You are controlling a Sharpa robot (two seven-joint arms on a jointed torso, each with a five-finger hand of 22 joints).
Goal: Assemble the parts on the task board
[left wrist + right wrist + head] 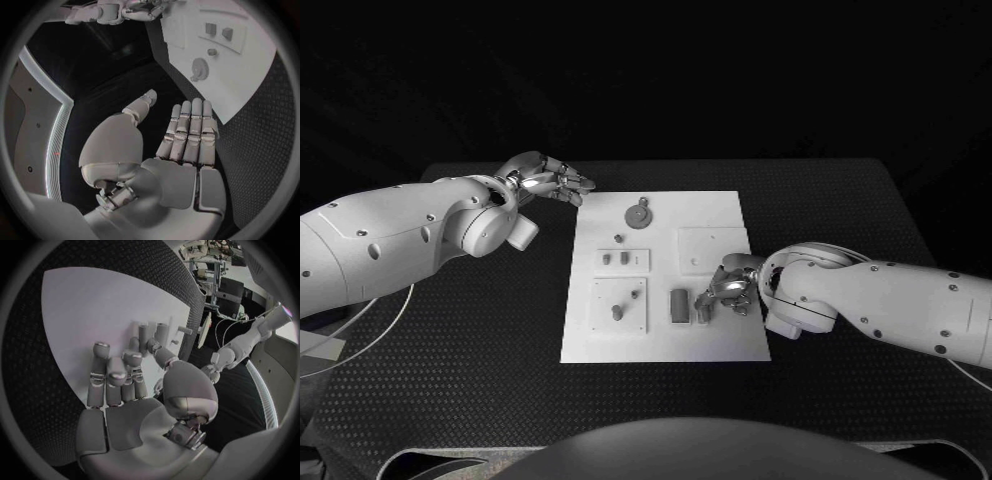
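Head view. The white task board (718, 330) lies in the centre of the black table (877, 200), nearly square in the frame. Grey parts sit on it. A round part (639, 216) with a short stem pointing up-frame lies near the board's upper left. Below it, two small parts (623, 258) stand side by side in a raised oblong. Lower left, a further raised plate carries a small upright part (617, 313) and a slim part (635, 295) just beside it. A dark oblong part (679, 306) lies right of that plate, its long axis up-down in the frame, parallel to the board's side edges.

The left hand (548, 180) hangs over the table at the upper left of the frame, just off the board's upper left corner, touching nothing. In the left wrist view the left hand (187, 132) has its fingers (194, 120) straight and side by side, the thumb apart, and the palm is empty; the board (250, 70) shows beyond the fingertips.

The right hand (730, 285) is over the board's lower right part, just right of the oblong part, with its fingers bent downward towards the board. In the right wrist view the right hand (125, 375) has its fingers partly curled above the board (94, 305), with upright grey parts (153, 332) just beyond the fingertips. Whether the fingers pinch one of these parts cannot be told.
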